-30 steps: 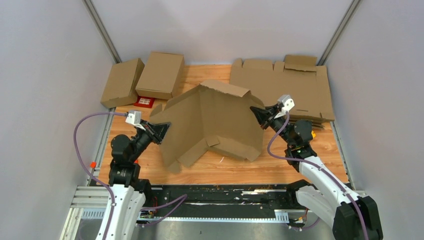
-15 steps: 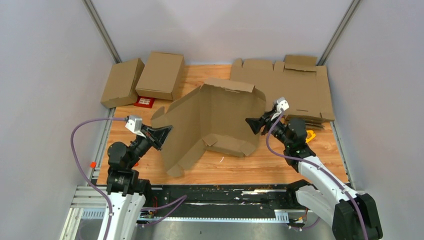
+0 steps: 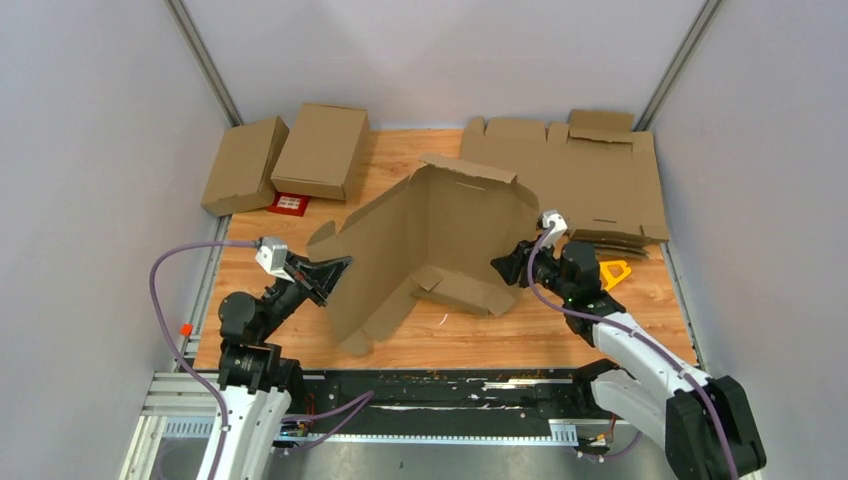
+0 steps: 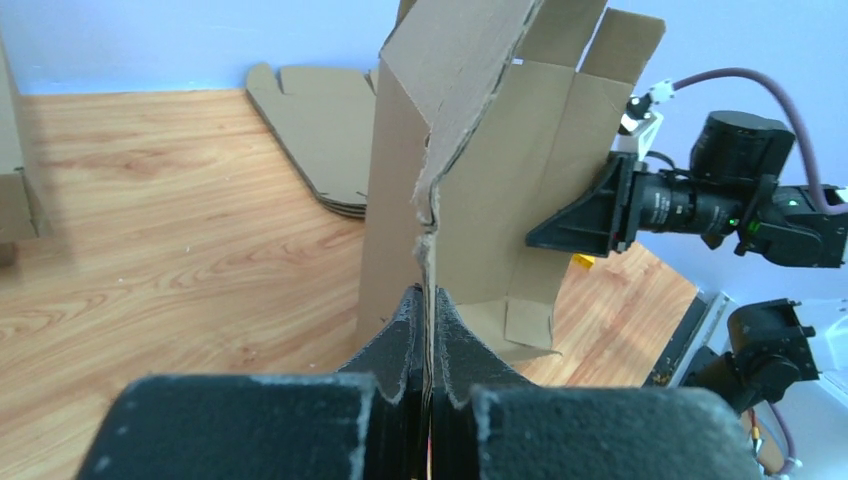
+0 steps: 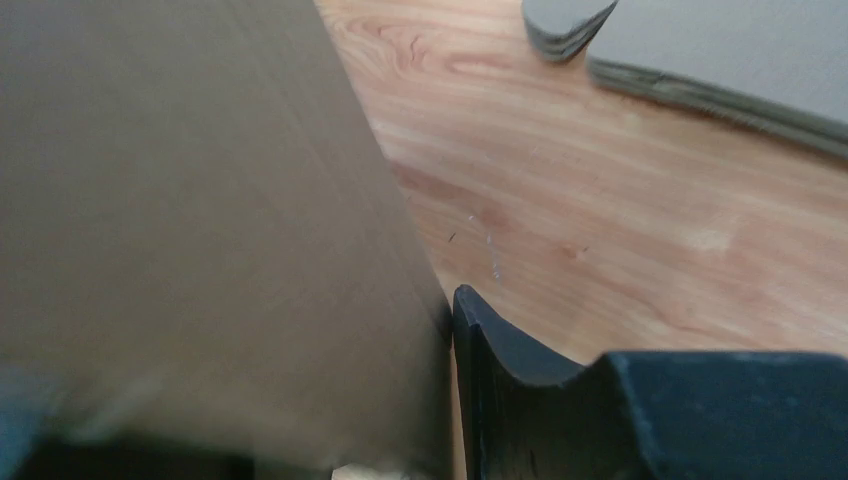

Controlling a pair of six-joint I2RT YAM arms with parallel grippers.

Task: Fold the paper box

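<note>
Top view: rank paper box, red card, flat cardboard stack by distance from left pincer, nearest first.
1. paper box: centre of the table, its edge clamped in the left pincer.
2. red card: back left, flat on the table.
3. flat cardboard stack: back right corner.

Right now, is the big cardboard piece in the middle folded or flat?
Partly folded: the paper box stands with panels raised at angles, top open.

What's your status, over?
Left gripper shut on paper box edge. Right gripper against opposite wall, grip unclear. Box standing, half folded. No obstruction seen.
</note>
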